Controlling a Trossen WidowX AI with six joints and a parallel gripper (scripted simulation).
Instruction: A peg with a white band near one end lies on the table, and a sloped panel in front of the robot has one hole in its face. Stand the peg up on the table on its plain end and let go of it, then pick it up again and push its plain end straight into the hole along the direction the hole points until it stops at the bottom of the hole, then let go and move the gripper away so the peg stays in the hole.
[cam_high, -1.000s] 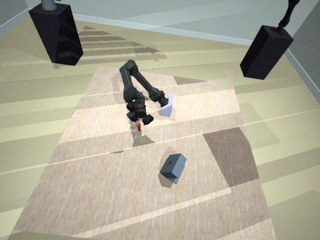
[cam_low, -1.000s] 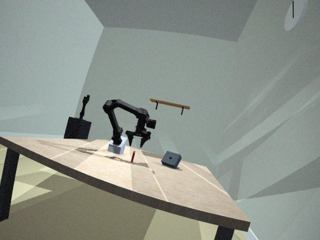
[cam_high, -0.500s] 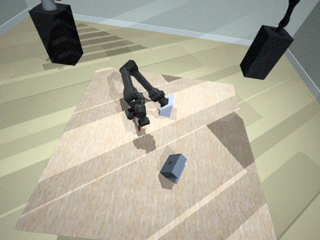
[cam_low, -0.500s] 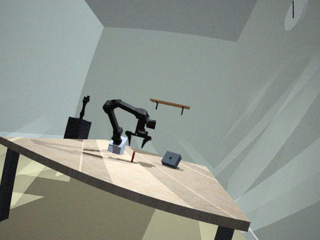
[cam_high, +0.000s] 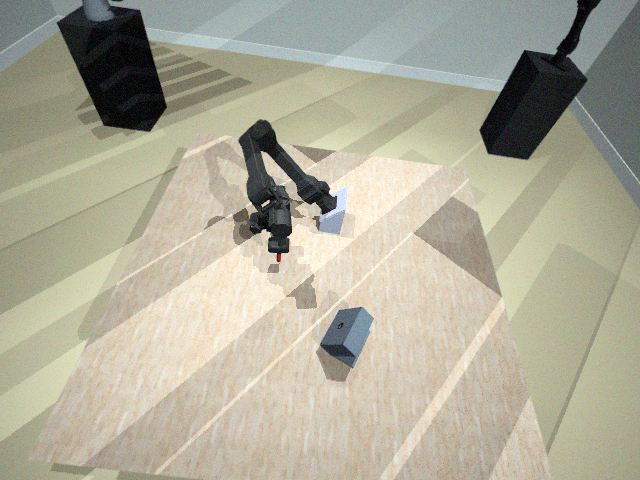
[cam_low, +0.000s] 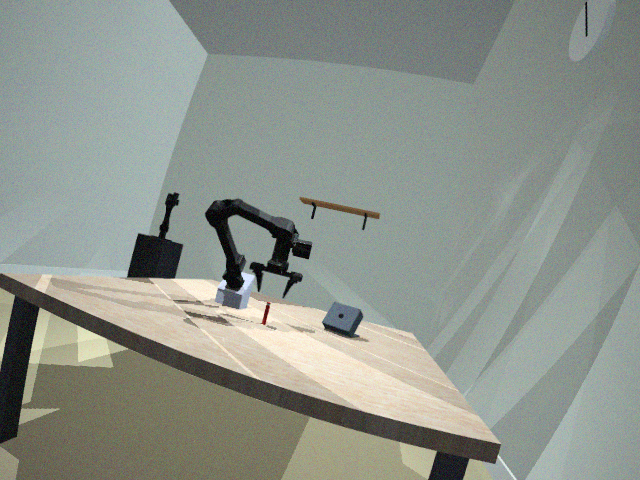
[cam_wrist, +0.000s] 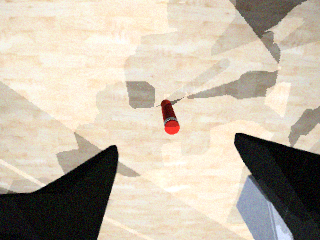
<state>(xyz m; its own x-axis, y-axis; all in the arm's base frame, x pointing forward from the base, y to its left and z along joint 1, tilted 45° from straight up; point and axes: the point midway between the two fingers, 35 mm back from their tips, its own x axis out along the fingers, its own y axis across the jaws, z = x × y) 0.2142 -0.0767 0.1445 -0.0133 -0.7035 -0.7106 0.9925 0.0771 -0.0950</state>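
The red peg stands upright on the table. Its white band is near the upper end, seen in the wrist view. My gripper is wide open and empty, pointing down above the peg. In the wrist view the peg's top shows between and slightly beyond the fingertips, touching neither. The blue-grey sloped panel stands apart from the peg, with one dark hole in its tilted face. In the top view the fingertips are hidden behind the arm.
A pale lilac block sits by the arm's base. Shadows of the arm fall around the peg. Black pedestals stand on the floor beyond the table, and a wooden shelf hangs on the wall.
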